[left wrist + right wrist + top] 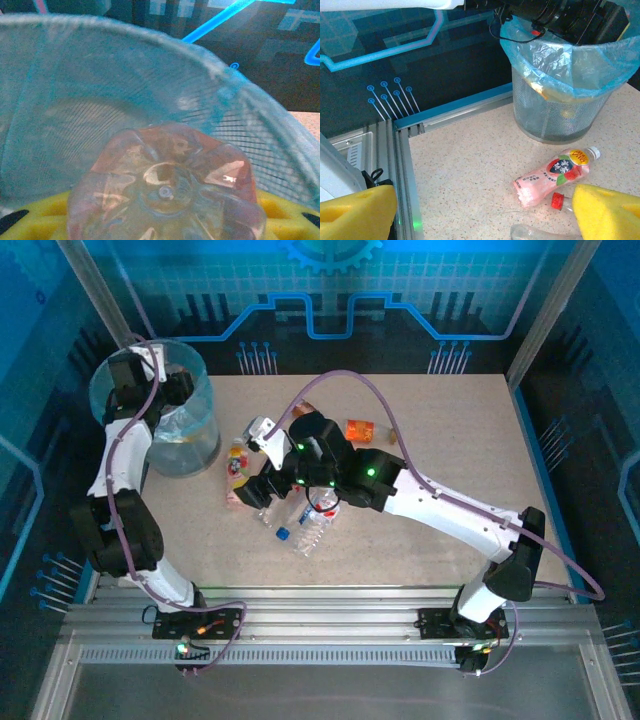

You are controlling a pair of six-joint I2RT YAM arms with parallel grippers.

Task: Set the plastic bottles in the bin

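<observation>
From above, the left gripper (165, 388) is seen over the round grey bag-lined bin (190, 445) at the far left corner of the table (450, 440); plastic bottles (315, 525) lie mid-table under the right gripper (258, 488). At the left wrist, a clear pinkish bottle (165, 185) is pinched between yellow pads (45, 220) above the bin (150, 100). At the right wrist, the pads (355, 215) are spread, empty, near a pink-labelled bottle (555, 175).
</observation>
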